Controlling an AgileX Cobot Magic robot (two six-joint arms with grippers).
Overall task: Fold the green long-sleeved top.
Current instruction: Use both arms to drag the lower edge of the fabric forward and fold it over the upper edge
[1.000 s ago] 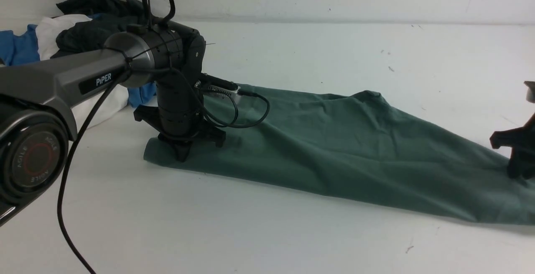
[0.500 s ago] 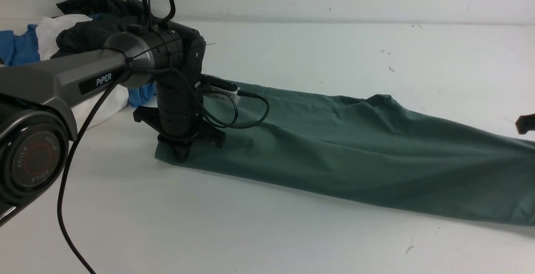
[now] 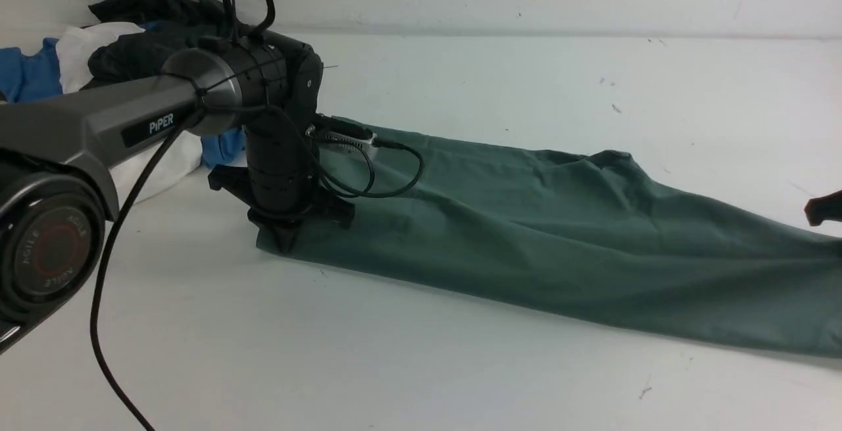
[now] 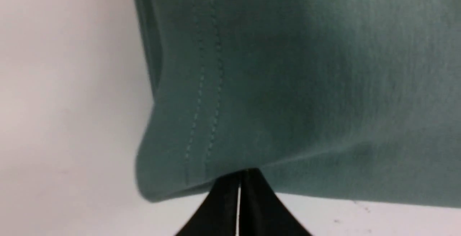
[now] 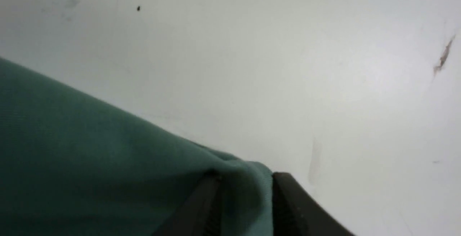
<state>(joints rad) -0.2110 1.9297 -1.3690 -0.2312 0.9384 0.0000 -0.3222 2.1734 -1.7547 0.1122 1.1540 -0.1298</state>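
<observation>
Spreading step: left hand clamps a hem corner of the sage-green cotton long-sleeved top; right hand straddles cloth, grip uncertain. Next likely needs firm regrasping.

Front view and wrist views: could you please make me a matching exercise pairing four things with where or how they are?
1 green long-sleeved top
2 left tool
3 right tool
4 clothes pile

A cloth between its fingers
B heaped at the table's far left
C shut on a stitched hem corner
D stretched across the table

Pairs: 1-D, 2-C, 3-A, 4-B
</observation>
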